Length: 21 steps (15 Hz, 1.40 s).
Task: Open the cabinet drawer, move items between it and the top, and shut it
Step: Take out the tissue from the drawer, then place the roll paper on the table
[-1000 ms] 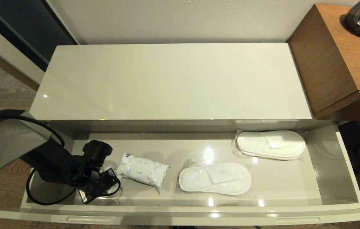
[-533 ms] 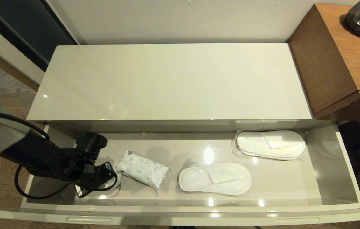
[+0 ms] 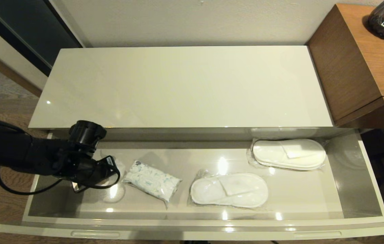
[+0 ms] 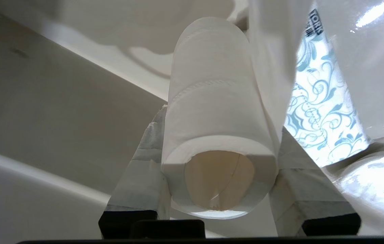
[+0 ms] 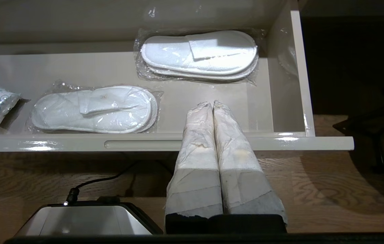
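Gripping a toilet roll across its sides, the left gripper hangs over the open drawer beside the tissue pack, clamped for transfer to the top; right gripper waits at the drawer's front, fingers together.

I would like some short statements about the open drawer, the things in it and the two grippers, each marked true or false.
1. The left gripper is shut on a toilet paper roll. True.
2. The cabinet drawer is closed. False: it stands pulled out, its grey inside showing.
3. Two wrapped pairs of white slippers lie in the drawer. True.
4. The tissue pack lies on the top. False: it lies in the drawer, beside the left gripper.
5. The right gripper holds a slipper. False: its fingers are shut on nothing, near the drawer's front edge.
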{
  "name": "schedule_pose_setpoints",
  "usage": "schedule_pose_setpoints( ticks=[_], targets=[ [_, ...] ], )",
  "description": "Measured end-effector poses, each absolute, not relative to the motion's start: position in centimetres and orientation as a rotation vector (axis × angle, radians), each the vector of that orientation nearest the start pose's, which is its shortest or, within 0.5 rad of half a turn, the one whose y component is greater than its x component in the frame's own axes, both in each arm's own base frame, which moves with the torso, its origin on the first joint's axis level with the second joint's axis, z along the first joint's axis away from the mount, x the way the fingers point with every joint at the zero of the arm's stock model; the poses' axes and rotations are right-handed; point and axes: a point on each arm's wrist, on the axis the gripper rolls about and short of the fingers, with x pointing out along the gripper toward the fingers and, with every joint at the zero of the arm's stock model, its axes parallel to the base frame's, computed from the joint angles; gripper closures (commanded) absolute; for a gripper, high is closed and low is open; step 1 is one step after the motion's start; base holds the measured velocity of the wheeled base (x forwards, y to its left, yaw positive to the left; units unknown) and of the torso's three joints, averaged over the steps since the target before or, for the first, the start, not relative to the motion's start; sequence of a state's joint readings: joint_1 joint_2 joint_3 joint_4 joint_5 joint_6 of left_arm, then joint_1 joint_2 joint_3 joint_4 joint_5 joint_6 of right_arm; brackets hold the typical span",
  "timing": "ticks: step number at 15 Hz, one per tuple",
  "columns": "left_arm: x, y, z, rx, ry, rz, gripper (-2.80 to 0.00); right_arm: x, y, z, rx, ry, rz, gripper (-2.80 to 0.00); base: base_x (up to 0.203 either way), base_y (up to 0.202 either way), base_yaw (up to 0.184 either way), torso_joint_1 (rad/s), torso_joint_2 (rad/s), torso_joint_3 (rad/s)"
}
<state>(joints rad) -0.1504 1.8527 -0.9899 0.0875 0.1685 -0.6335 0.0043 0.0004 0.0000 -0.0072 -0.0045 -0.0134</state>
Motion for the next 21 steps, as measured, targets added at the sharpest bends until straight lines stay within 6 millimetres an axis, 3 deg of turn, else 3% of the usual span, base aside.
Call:
schedule_pose_setpoints(
  ticks=[5,8,13,16,19,21],
  targets=[
    [30.7,-3.4,17.5,-0.297,0.858,0.259,0.0,-2.3,0.0,7.6,-0.013,-0.007,0.0,0.0,0.0,0.0,0.0,0.0,0.0,0.0],
    [28.9,-3.0,21.2,-0.232,0.869,0.23,0.0,-2.3,0.0,7.6,-0.013,-0.007,0.0,0.0,0.0,0.0,0.0,0.0,0.0,0.0],
    [26.2,-2.9,25.1,-0.198,0.856,0.189,0.0,-2.3,0.0,7.6,-0.013,-0.007,0.0,0.0,0.0,0.0,0.0,0.0,0.0,0.0],
    [25.5,-3.0,26.4,-0.184,0.849,0.177,0.0,-2.3,0.0,7.6,-0.013,-0.007,0.0,0.0,0.0,0.0,0.0,0.0,0.0,0.0],
    [26.2,-2.9,30.2,-0.143,0.796,0.158,0.0,-2.3,0.0,7.6,-0.013,-0.007,0.0,0.0,0.0,0.0,0.0,0.0,0.0,0.0],
    [28.3,-2.7,31.2,-0.1,0.796,0.16,0.0,-2.3,0.0,7.6,-0.013,-0.007,0.0,0.0,0.0,0.0,0.0,0.0,0.0,0.0]
  ],
)
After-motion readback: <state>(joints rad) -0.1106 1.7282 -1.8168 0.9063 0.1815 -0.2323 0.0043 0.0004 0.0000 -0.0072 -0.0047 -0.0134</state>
